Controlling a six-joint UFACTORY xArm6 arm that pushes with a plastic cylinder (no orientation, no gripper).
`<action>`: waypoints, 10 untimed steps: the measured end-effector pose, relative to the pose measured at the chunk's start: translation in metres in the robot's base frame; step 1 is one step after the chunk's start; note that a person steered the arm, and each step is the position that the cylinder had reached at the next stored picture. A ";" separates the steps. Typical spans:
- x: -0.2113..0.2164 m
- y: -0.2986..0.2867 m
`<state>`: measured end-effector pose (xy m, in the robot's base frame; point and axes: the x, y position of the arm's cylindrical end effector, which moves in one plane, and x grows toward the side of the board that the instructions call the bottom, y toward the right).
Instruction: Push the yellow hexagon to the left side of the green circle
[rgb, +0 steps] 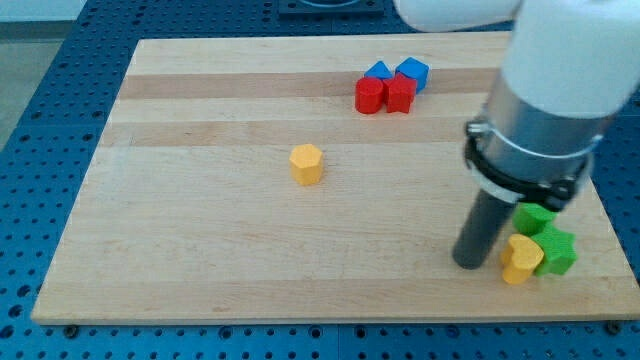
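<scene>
The yellow hexagon sits alone near the middle of the wooden table, well apart from every other block. The arm ends in a plain dark rod with nothing to open or close; its tip rests near the table's bottom-right corner, just left of a second yellow block. Beside that lie two green blocks. Near the top edge, two red blocks touch two blue blocks.

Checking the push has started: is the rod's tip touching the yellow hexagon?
Apart. The camera view shows bare board between my tip and the yellow hexagon, which sits alone near the view's middle.
</scene>
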<state>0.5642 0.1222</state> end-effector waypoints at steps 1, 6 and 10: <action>-0.016 -0.058; -0.124 -0.182; -0.104 -0.074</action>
<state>0.4604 0.0482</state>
